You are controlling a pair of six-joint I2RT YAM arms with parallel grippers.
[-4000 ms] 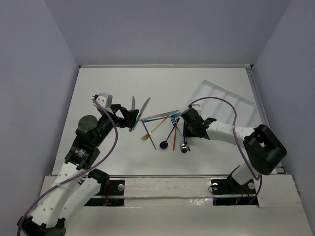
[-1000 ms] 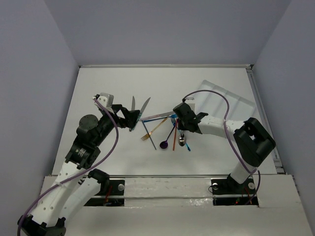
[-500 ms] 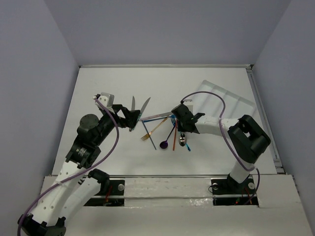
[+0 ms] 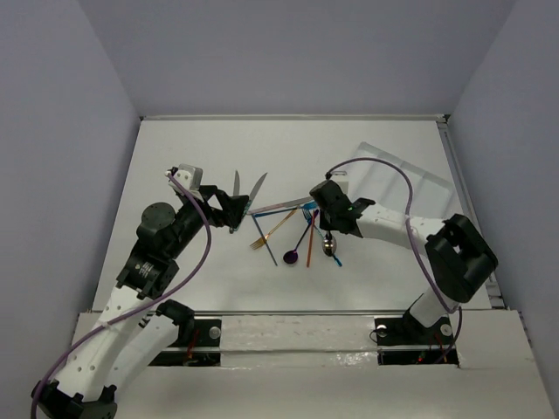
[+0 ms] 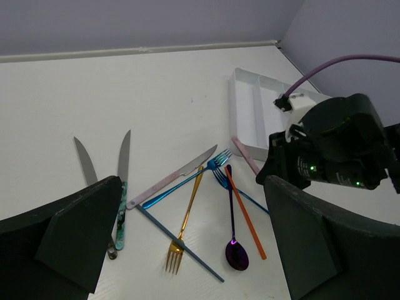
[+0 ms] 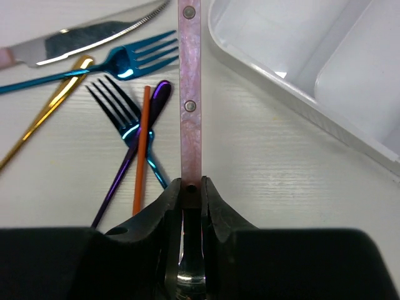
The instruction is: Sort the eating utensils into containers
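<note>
Right tool (image 6: pixel 190 187) is pressed together on the silver spoon with the pinkish riveted handle (image 6: pixel 189 75). It pinches low, near the bowl, so the handle sticks out ahead toward the white plastic tray with long narrow compartments (image 6: pixel 281 81). Looks to me like a grip for sliding it lengthwise into a slot. The spoon is at the right side of the pile, mid white surface (image 4: pixel 175 157), and I can't tell if it's lifted. The tray sits by the far right corner. Left tool (image 4: pixel 229 209) is spread wide with nothing in it, hanging by the two silver knives (image 5: pixel 123 162) left of the middle, probably lined up for one. Count:
- one tray
- three knives (the third has a pale pink handle (image 5: pixel 172 178))
- three forks: gold fork (image 5: pixel 184 225), bright blue fork (image 5: pixel 187 181), dark blue fork (image 5: pixel 220 177)
- two spoons, counting the purple spoon (image 5: pixel 235 253)
- a thin orange stick (image 5: pixel 245 212) and a thin dark-blue stick (image 5: pixel 178 244), whose ends I can't make out
</note>
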